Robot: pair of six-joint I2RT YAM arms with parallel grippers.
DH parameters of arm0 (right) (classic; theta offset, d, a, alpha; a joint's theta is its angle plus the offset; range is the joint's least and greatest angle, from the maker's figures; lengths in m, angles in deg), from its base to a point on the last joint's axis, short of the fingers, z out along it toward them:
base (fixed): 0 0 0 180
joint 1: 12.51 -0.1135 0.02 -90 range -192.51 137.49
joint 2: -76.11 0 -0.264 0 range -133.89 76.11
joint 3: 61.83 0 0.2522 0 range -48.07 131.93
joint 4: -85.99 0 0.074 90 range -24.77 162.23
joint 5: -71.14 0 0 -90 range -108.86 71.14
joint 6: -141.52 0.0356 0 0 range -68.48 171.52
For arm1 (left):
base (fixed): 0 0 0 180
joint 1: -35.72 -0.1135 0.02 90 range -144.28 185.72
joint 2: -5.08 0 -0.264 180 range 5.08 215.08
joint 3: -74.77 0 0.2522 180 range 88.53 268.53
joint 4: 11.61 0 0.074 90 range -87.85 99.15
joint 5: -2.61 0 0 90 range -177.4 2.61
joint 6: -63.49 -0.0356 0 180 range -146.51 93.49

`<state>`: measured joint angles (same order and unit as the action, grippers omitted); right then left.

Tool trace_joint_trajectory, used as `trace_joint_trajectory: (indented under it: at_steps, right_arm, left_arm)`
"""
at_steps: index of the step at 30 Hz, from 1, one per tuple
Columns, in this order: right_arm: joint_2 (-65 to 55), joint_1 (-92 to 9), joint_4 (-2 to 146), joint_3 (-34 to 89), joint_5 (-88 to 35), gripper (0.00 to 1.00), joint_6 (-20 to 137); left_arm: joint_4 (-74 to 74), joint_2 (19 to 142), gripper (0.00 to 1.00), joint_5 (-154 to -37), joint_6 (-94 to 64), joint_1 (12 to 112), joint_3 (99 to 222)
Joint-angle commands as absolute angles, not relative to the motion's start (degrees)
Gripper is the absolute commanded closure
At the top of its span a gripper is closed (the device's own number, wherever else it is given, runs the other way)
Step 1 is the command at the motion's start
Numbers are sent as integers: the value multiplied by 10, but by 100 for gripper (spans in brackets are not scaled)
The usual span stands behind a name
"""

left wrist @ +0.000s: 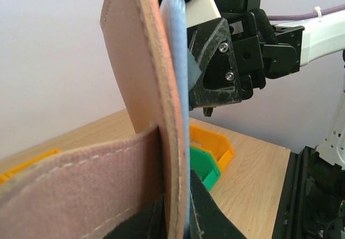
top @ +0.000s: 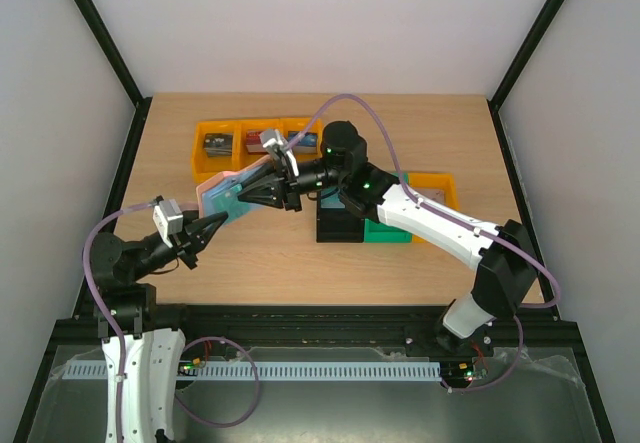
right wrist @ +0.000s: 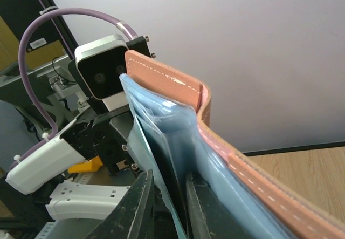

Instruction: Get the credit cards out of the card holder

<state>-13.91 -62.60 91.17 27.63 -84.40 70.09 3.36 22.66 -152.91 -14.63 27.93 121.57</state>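
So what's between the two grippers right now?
The card holder, held off the table: left gripper clamps its near edge, right gripper straddles the blue inside. Top view shows it.

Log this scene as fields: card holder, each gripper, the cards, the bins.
card holder: lifted off the table, open, between the two grippers
left gripper: shut on the card holder's edge
right gripper: fingers astride a thin blue layer inside it; grip unclear
credit cards: a teal one shows inside, not yet out
bins: yellow bins at the back, green bin at right
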Motion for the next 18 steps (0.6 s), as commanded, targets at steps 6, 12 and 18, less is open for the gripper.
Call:
trace_joint_trajectory:
  at_steps: [6,12,18]
  right_arm:
    - [-128,-616,1074,256,-801,81,812]
    - [-140,-616,1106,245,-814,84,847]
    - [-141,-625,1039,244,-813,83,793]
  left_arm:
    - [41,219,98,-1559,-164,280,1226]
    - [39,216,98,-1560,-163,280,1226]
    - [36,216,98,-1557,-160,280,1224]
